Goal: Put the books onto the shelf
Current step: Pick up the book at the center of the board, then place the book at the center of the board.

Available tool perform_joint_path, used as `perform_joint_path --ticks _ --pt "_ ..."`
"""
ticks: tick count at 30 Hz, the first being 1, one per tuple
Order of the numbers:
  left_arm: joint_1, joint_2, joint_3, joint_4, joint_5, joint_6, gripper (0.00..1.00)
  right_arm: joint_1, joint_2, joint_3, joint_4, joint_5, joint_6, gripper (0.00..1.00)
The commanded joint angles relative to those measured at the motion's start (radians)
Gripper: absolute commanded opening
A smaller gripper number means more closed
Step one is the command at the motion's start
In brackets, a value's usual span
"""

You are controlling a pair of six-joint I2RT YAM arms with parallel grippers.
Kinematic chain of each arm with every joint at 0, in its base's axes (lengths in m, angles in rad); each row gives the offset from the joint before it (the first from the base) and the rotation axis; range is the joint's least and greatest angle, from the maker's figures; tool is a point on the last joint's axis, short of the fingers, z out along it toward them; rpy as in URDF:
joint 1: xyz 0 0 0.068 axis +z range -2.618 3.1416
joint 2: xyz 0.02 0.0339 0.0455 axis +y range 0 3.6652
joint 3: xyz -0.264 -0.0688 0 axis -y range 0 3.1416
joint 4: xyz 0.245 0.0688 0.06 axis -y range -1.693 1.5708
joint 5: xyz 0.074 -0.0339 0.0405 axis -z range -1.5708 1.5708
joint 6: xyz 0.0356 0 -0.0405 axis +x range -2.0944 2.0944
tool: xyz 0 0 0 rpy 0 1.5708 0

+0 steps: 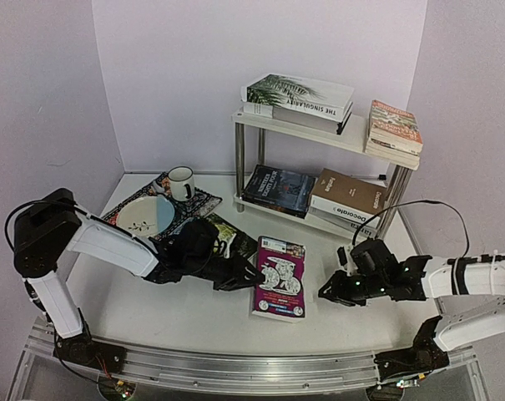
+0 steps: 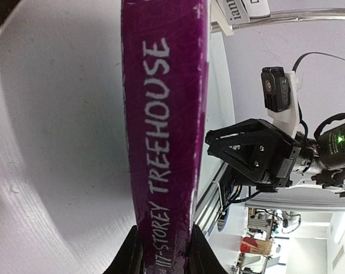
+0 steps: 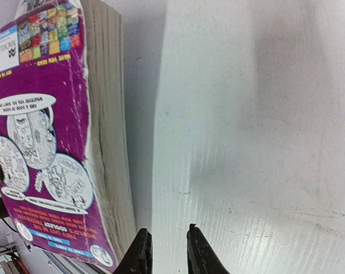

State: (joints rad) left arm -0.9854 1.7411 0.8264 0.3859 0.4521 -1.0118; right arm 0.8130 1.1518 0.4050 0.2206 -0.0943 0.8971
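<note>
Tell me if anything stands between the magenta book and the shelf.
Nothing visible: only bare table lies between the magenta book and the shelf. Its lower board is mostly taken up by a dark book and a brown book.

Lilac walls point(image 1: 52, 83), white table point(image 1: 177, 316)

White shells and black joints are seen on left arm point(image 1: 110, 242) and right arm point(image 1: 473, 276). All-black left end effector point(image 1: 249, 279) and right end effector point(image 1: 325, 294). A cable point(image 1: 427, 203) is looped above right arm; green LED point(image 2: 339, 138) lit.
</note>
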Motion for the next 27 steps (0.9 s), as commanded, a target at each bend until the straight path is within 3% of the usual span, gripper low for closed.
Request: perform_joint_path --ticks 1,3,9,19,22,25,27 --pt "0.005 -0.111 0.111 -0.250 -0.081 0.154 0.00 0.001 -0.016 0.082 -0.106 -0.002 -0.064 0.27" --pt "0.005 -0.124 0.181 -0.414 -0.111 0.204 0.00 0.005 -0.003 0.103 -0.107 -0.023 -0.072 0.29" --pt "0.005 -0.183 0.286 -0.699 -0.169 0.241 0.01 0.056 0.061 0.188 -0.107 -0.016 -0.086 0.30" --pt "0.007 -0.256 0.415 -0.987 -0.231 0.268 0.03 0.184 0.255 0.333 -0.010 -0.014 -0.066 0.26" --pt "0.006 -0.249 0.448 -1.038 -0.219 0.278 0.03 0.226 0.330 0.374 0.052 -0.021 -0.050 0.22" --pt "0.006 -0.237 0.455 -1.047 -0.211 0.278 0.03 0.256 0.375 0.375 0.139 -0.003 -0.003 0.04" --pt "0.005 -0.225 0.457 -1.046 -0.209 0.278 0.03 0.270 0.400 0.358 0.208 0.005 0.039 0.00"
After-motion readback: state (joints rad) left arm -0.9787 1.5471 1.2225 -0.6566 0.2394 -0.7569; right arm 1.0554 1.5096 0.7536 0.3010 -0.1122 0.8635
